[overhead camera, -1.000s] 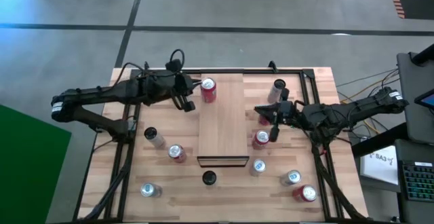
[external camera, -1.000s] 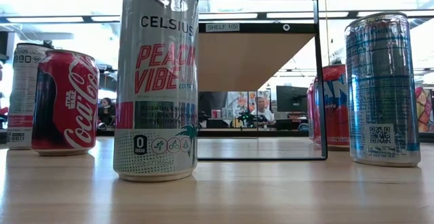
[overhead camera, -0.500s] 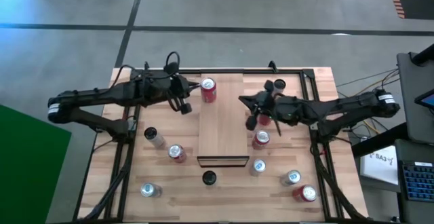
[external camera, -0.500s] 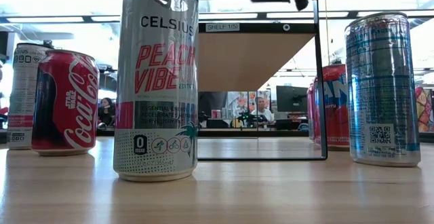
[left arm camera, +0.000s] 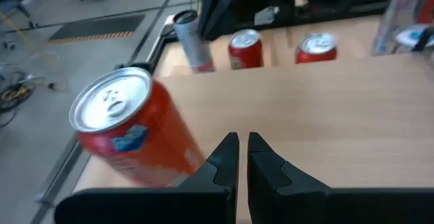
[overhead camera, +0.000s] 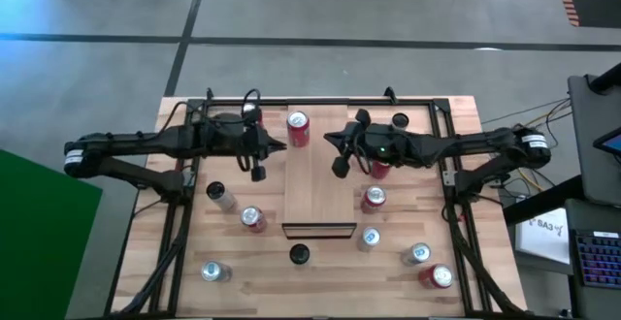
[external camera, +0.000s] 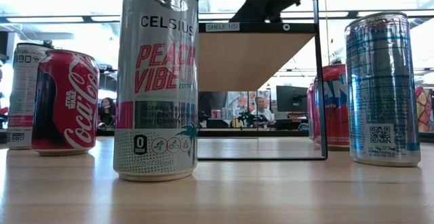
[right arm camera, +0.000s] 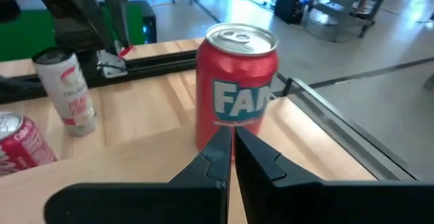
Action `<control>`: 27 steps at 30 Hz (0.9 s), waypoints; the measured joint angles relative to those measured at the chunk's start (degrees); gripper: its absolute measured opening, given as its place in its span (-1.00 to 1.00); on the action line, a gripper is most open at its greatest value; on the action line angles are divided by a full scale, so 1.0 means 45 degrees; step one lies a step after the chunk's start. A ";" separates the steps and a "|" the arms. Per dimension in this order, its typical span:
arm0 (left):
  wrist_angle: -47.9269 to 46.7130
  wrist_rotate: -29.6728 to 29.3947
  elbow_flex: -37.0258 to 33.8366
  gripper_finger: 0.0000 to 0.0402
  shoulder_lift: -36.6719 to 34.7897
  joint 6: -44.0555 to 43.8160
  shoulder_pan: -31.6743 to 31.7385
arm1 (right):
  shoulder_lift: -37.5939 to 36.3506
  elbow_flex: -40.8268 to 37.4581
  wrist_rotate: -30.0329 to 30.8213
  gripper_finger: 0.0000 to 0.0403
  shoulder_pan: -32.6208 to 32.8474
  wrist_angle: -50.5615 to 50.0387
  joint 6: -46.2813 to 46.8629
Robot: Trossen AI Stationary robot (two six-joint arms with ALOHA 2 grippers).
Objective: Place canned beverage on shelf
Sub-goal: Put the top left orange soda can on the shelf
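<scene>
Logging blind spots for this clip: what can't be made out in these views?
- Low view: the shelf top is unseen from below; the red can standing on it does not show.
- Low view: both tools are cut off by the top edge.
- Left wrist view: the red can's label is blurred, unreadable.
- Right wrist view: the right tool hides the can's lower front; only "FAN" reads.

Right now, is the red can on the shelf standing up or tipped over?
Standing up. The red can shows its round silver top from above on the shelf, and the right wrist view shows it upright.
</scene>
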 joint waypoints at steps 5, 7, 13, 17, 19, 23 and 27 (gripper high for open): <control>0.1332 -0.0003 -0.0870 -1.00 -0.0010 -0.0246 0.0015 | 0.0718 0.0219 -0.1618 -0.95 -0.0365 0.1076 -0.0202; 0.1818 -0.0012 -0.1105 -1.00 -0.0010 -0.0246 0.0015 | 0.0974 0.0333 -0.2160 -0.95 -0.0469 0.1460 -0.0240; 0.2311 -0.0027 -0.1263 -1.00 -0.0015 -0.0378 0.0015 | 0.1566 0.0784 -0.2357 -0.95 -0.0601 0.1550 -0.0617; 0.2369 -0.0080 -0.1263 -1.00 0.0000 -0.0378 0.0015 | 0.1930 0.1084 -0.2347 -0.95 -0.0726 0.1605 -0.0707; 0.2382 -0.0141 -0.1263 -1.00 0.0014 -0.0378 0.0015 | 0.2083 0.1199 -0.2270 -0.95 -0.0788 0.1594 -0.0668; 0.2437 -0.0157 -0.1263 -1.00 0.0019 -0.0382 0.0015 | 0.2340 0.1380 -0.2105 -0.95 -0.0885 0.1587 -0.0532; 0.2445 -0.0171 -0.1259 -1.00 0.0024 -0.0382 0.0015 | 0.2473 0.1444 -0.2012 -0.95 -0.1001 0.1608 -0.0516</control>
